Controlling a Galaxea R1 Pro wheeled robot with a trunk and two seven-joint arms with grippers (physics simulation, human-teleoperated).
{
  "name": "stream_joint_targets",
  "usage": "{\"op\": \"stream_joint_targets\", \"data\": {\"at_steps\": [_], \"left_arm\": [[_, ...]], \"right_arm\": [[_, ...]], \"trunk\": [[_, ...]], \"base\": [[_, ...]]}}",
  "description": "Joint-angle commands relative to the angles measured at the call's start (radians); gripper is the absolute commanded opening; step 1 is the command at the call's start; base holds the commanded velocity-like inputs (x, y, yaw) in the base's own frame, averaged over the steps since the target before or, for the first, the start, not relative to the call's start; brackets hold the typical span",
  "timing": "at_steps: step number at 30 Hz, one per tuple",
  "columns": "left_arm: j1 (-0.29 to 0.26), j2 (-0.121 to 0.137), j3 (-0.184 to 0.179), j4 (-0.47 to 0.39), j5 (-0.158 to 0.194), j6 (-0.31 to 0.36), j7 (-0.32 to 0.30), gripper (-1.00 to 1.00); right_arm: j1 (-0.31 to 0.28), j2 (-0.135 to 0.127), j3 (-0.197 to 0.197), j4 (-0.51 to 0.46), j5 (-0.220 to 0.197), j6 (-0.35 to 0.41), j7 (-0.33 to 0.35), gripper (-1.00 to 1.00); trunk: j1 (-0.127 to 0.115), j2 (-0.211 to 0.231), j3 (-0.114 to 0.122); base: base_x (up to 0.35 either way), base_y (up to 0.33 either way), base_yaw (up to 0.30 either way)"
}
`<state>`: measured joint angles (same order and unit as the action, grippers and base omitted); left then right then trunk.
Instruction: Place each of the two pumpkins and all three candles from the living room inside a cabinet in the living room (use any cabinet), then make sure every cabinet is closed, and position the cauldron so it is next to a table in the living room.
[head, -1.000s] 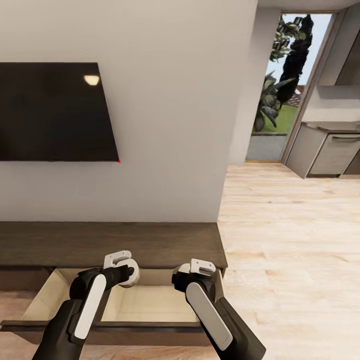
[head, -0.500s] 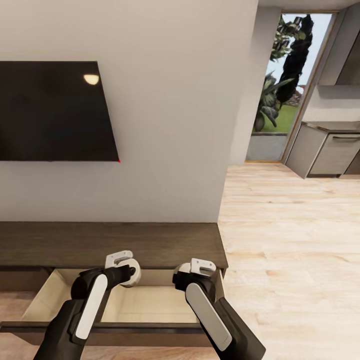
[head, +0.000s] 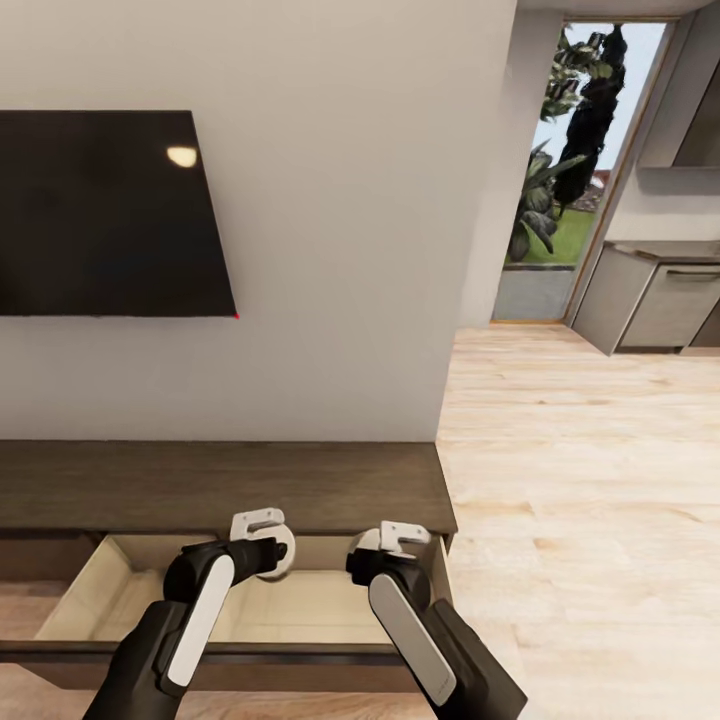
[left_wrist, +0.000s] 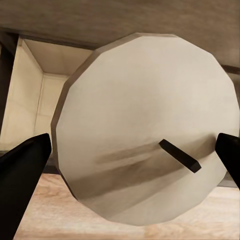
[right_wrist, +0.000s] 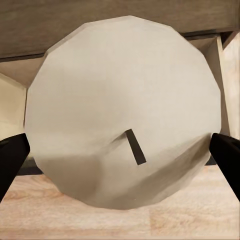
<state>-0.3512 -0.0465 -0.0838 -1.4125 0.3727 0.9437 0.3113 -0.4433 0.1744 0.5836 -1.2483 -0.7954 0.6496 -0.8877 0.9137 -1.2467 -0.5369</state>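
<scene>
Since a second ago the left gripper (head: 268, 545) has shifted a little rightward over the open drawer, so it now sits closer to the right gripper (head: 385, 545); the right one has hardly changed. The whole scene also sits slightly differently in the head view, the screen and the cabinet top higher, which looks like camera motion.

Two candles are in play, one per gripper. In the left wrist view the left candle (left_wrist: 145, 135) sits between the dark fingertips (left_wrist: 22, 172), its broad pale top face and short dark wick (left_wrist: 180, 156) turned toward the camera; the jaws are clamped on its sides. In the right wrist view the right candle (right_wrist: 125, 115) is pinched the same way between the right fingertips (right_wrist: 227, 157), wick (right_wrist: 135, 146) facing the camera. In the head view only a pale sliver of each candle shows beside its wrist, so how upright they hang is hard to judge.

Directly beneath both grippers is one open drawer (head: 300, 605) of the cabinet (head: 220, 485), its beige floor bare where visible. Just beyond the grippers runs the cabinet's dark wood top.

Farther behind it, on the white wall, hangs one black screen (head: 105, 215). Well off to the right of the right gripper, light wood floor (head: 580, 460) runs to a glazed doorway (head: 575, 160) and grey kitchen units (head: 660, 300).
</scene>
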Motion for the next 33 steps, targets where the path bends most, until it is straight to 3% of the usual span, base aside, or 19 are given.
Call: {"op": "stream_joint_targets", "data": {"at_steps": [1, 13, 20, 33], "left_arm": [[0.000, 0.000, 0.000, 0.003, -0.001, -0.002, 0.000, -1.00], [0.000, -0.001, -0.002, 0.032, -0.003, -0.015, 0.000, -1.00], [0.000, 0.000, -0.055, 0.053, -0.004, -0.045, 0.001, -1.00], [0.000, -0.001, -0.064, 0.060, -0.004, -0.066, 0.001, -1.00]], "right_arm": [[0.000, 0.000, 0.000, 0.002, 0.011, -0.003, 0.001, -1.00], [-0.013, 0.000, -0.001, 0.024, 0.025, -0.006, 0.001, -1.00], [-0.035, 0.000, -0.001, 0.084, 0.025, -0.008, 0.000, -1.00], [-0.037, 0.000, -0.001, 0.092, 0.025, -0.049, 0.001, -1.00]], "trunk": [[0.004, -0.007, -0.003], [0.050, -0.091, -0.041], [0.077, -0.140, -0.063], [0.127, -0.231, -0.103]], "base": [[0.000, 0.000, 0.000], [0.000, 0.000, 0.000], [0.000, 0.000, 0.000], [0.000, 0.000, 0.000]]}}
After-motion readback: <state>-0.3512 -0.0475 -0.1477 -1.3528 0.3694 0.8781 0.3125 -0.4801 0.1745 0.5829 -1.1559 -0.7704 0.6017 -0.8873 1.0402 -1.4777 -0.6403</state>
